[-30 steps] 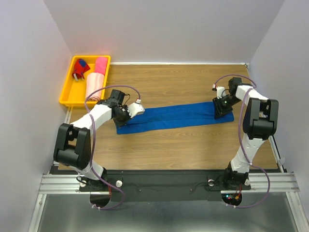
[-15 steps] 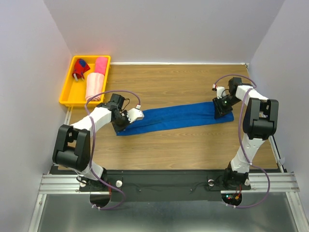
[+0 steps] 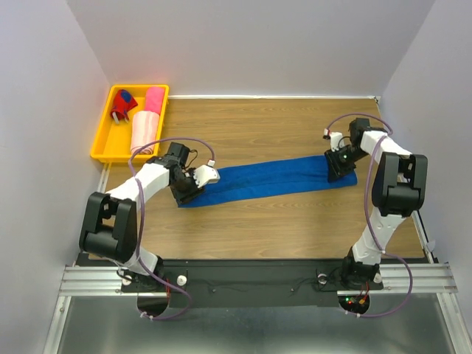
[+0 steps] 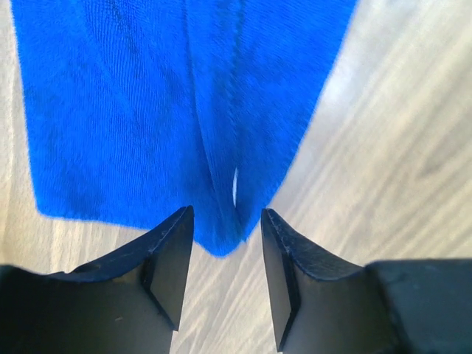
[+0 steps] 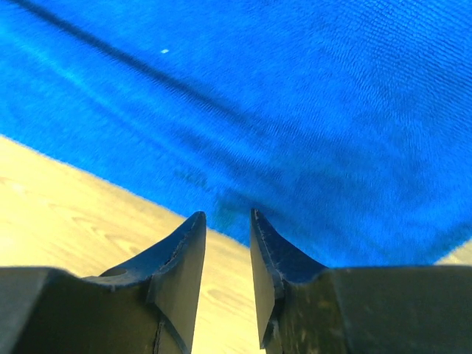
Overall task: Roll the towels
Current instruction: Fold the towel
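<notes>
A long blue towel [image 3: 273, 179] lies flat across the wooden table [image 3: 258, 129], its left corner between the parted, empty jaws of the left gripper [image 4: 227, 214], while the right gripper [image 5: 226, 215], jaws narrowly apart, meets its right edge, grip unclear.

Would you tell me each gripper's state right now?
Left gripper: open, holding nothing; blue towel corner lies between its jaws.
Right gripper: narrowly parted at the towel's edge; grip cannot be told.

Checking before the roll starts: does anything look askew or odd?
The long royal blue towel lies slanted across the wooden table, its left end nearer the arm bases than its right. Nothing looks spilled or damaged.
</notes>
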`<state>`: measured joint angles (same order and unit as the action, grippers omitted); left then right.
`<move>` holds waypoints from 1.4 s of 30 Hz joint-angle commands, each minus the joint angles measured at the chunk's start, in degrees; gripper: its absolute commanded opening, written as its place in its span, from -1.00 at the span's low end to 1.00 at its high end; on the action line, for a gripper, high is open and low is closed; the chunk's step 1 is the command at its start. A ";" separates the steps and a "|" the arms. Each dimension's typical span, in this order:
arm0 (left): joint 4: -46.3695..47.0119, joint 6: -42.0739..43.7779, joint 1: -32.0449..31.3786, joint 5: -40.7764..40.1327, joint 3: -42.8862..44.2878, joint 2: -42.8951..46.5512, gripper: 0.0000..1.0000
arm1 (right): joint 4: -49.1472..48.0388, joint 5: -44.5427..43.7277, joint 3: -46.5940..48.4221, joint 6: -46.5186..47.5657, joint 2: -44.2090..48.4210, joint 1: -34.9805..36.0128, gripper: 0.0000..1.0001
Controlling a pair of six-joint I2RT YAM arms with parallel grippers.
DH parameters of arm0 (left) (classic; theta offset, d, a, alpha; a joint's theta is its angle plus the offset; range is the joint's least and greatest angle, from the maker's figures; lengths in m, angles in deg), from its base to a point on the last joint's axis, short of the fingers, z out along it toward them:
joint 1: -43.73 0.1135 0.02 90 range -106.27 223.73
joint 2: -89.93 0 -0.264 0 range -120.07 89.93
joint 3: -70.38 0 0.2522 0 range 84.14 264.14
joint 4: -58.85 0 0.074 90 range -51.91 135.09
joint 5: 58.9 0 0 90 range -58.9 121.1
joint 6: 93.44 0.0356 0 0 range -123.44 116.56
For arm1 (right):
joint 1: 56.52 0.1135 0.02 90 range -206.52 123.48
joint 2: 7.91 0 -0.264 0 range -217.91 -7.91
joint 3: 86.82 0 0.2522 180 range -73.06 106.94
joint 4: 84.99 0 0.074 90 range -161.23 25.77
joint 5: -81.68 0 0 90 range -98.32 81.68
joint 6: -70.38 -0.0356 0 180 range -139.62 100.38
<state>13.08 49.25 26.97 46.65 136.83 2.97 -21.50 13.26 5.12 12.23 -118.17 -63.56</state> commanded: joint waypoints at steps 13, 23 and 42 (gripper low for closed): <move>2.74 9.36 0.32 -3.33 -8.12 9.70 0.09 | 3.62 -6.99 -0.74 12.78 10.68 -1.91 0.24; 7.14 10.42 0.32 -3.77 -10.76 6.55 0.02 | 1.25 -11.82 -4.52 21.75 8.74 -3.67 0.19; 7.14 9.10 0.32 -2.28 -9.36 3.37 -0.20 | -10.18 -16.74 -11.11 31.51 6.99 -3.67 0.16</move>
<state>19.74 58.62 26.97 42.94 126.95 7.73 -25.87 -0.86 -5.94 40.12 -110.08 -67.00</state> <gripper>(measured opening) 0.399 0.580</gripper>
